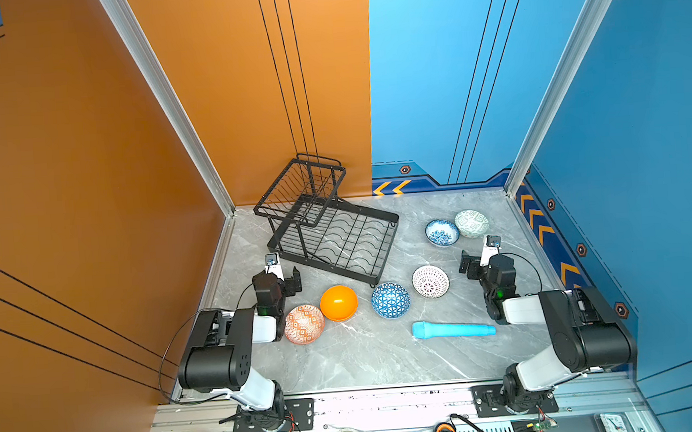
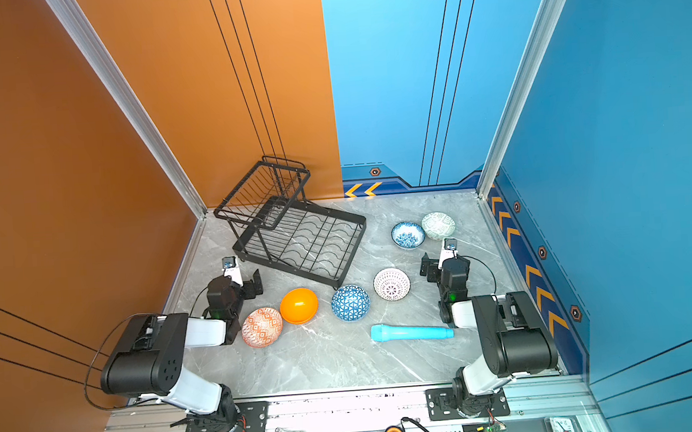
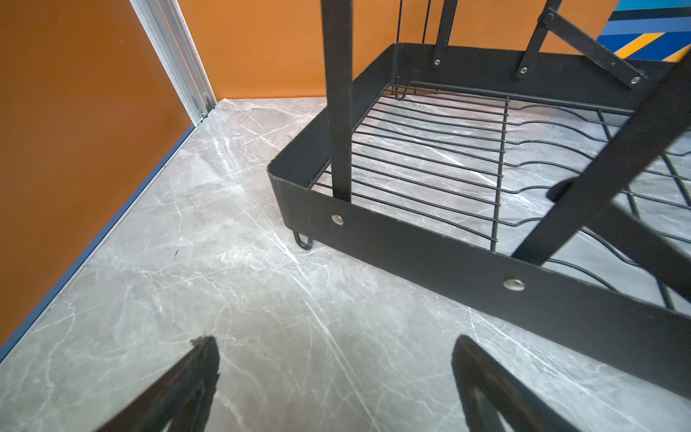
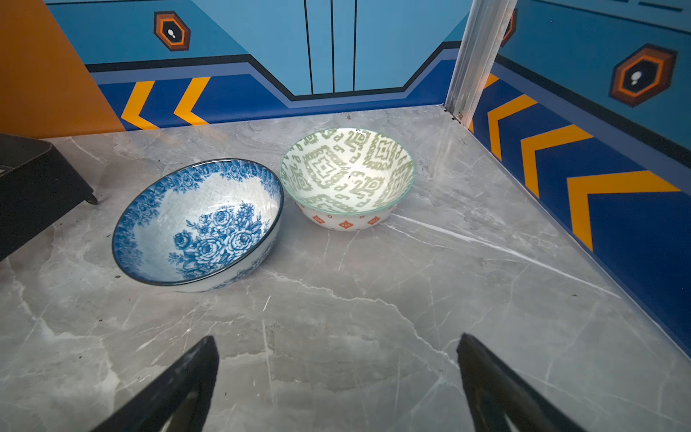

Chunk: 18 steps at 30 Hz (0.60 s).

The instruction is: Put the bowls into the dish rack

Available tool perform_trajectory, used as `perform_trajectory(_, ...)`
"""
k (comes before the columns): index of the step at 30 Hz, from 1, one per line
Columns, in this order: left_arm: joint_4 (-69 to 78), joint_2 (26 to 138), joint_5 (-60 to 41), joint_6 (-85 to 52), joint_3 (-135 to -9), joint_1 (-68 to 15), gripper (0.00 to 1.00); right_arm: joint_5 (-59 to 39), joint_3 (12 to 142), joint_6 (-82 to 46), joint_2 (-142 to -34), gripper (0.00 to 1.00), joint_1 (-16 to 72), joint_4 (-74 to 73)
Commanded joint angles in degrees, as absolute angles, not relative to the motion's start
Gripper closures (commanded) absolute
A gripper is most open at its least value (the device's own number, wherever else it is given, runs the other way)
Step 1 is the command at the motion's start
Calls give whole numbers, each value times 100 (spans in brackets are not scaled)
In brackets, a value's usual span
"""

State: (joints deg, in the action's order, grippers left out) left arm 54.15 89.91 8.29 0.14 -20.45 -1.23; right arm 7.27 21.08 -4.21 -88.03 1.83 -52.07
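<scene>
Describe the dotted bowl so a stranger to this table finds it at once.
Start at the black dish rack at the back of the table. By its near right corner sit two bowls; take the right one, the dotted bowl. It is white with dark dots, unlike the blue triangle bowl beside it.

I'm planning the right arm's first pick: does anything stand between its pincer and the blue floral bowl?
Nothing visible does. Only bare tabletop lies between the open right pincer and the blue floral bowl. The green patterned bowl sits close beside that bowl, not in the path.
</scene>
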Motion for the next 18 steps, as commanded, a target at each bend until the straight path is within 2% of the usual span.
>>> perform_trajectory(1, 5397, 8871, 1339, -88, -2083, -181, 2, 758, 2145, -316, -8859, 0, 209, -5194)
perform_trajectory(10, 5203, 8351, 2203, -318, -1949, -237, 2, 1379, 2292, -187, -8220, 0, 494, -4385)
perform_trajectory(18, 3495, 7388, 3130, -869, -2256, -254, 2, 2418, 2732, -338, -7741, 0, 817, -3197)
